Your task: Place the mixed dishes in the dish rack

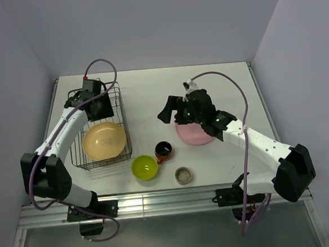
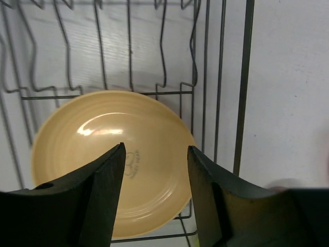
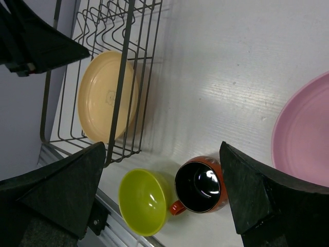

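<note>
The yellow-orange plate [image 1: 104,140] lies inside the black wire dish rack [image 1: 121,116] at the table's left; it also shows in the left wrist view [image 2: 103,154] and the right wrist view [image 3: 105,95]. My left gripper [image 1: 98,107] hangs open and empty above the rack's far half, its jaws [image 2: 155,170] framing the plate. The pink plate [image 1: 192,133] lies on the table, partly under my right gripper [image 1: 165,113], which is open and empty. The lime-green bowl [image 1: 144,167], red-orange mug [image 1: 164,150] and grey-beige cup [image 1: 183,175] stand near the front edge.
The rack's upright prongs [image 2: 131,51] stand in its far half. The bowl [image 3: 144,200] and mug [image 3: 200,186] sit side by side just right of the rack's front corner. Grey walls enclose the table on three sides.
</note>
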You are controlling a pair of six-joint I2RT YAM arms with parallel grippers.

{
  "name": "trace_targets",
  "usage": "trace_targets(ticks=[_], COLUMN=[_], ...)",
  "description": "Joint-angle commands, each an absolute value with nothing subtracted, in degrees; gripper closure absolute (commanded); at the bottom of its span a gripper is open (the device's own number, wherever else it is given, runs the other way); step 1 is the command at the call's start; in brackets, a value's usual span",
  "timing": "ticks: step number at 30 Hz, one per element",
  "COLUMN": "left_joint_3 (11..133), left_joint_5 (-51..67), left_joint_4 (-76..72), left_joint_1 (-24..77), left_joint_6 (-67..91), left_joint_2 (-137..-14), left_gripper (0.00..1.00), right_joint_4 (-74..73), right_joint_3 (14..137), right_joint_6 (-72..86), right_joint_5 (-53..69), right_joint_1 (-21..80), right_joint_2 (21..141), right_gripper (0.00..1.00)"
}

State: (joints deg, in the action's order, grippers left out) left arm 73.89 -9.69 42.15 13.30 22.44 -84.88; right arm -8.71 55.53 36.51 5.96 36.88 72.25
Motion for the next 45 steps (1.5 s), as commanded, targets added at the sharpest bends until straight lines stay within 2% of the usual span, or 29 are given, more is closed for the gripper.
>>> trace_targets(ticks=[1, 6, 10, 16, 20, 41, 45], left_joint_3=[72.07, 71.54, 70.05, 74.53, 70.76, 69.26, 69.35], left_joint_5=[-2.02, -0.97, -2.89, -5.27, -6.68, -13.27, -13.88], left_joint_4=[35.70, 34.11, 31.99, 39.55, 37.54, 38.58, 38.67], left_joint_1=[13.18, 13.71, 14.24, 14.77, 14.77, 17.22, 17.31], left_joint_6=[30.57, 40.49, 47.53, 55.10, 59.14, 63.37, 62.93], left_joint_2=[-86.31, -87.72, -86.57, -93.42, -92.38, -101.06, -102.83], left_gripper=[0.44, 0.49, 0.44, 0.37, 0.35, 0.39, 0.45], right_joint_4=[-7.47, -7.65, -7.73, -7.73, -8.09, -7.12, -6.94], right_joint_3=[55.02, 53.18, 52.30, 50.54, 49.75, 47.11, 46.50], right_joint_6=[35.33, 34.98, 35.16, 35.33, 35.07, 35.86, 35.86], right_joint_5=[4.48, 2.73, 2.37, 1.23, 0.27, 0.09, 0.09], right_joint_1=[37.18, 37.00, 37.00, 36.83, 36.39, 34.89, 34.81], right_joint_2=[72.07, 70.23, 69.43, 67.15, 65.48, 62.58, 62.40], right_gripper=[0.01, 0.01, 0.01, 0.01, 0.01, 0.00, 0.00])
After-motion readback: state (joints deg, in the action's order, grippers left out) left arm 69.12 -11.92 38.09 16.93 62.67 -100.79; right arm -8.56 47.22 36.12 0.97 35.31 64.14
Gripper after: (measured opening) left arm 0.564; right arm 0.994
